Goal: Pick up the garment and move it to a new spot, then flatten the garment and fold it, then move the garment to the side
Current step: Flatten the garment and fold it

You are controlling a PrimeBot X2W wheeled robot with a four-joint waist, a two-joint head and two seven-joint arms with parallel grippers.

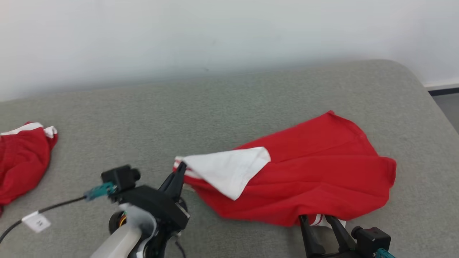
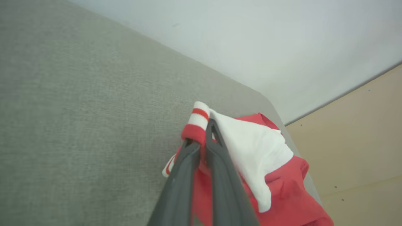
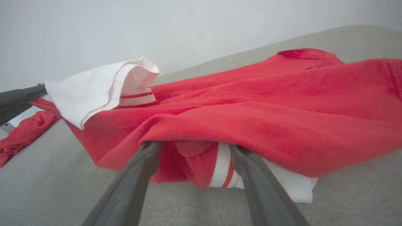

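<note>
A red garment (image 1: 315, 172) lies right of centre on a grey cushion (image 1: 215, 107), near its rounded right edge. The left gripper (image 1: 181, 168) pinches the striped cuff (image 2: 198, 121). The right gripper (image 1: 317, 219), spread wide, pokes under the near edge. Bare cushion stretches left to another red cloth (image 1: 21, 161).

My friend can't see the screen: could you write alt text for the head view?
A red-and-white garment lies on a grey cushion; the left gripper is shut on its striped cuff, and the open right gripper reaches its near edge.
</note>
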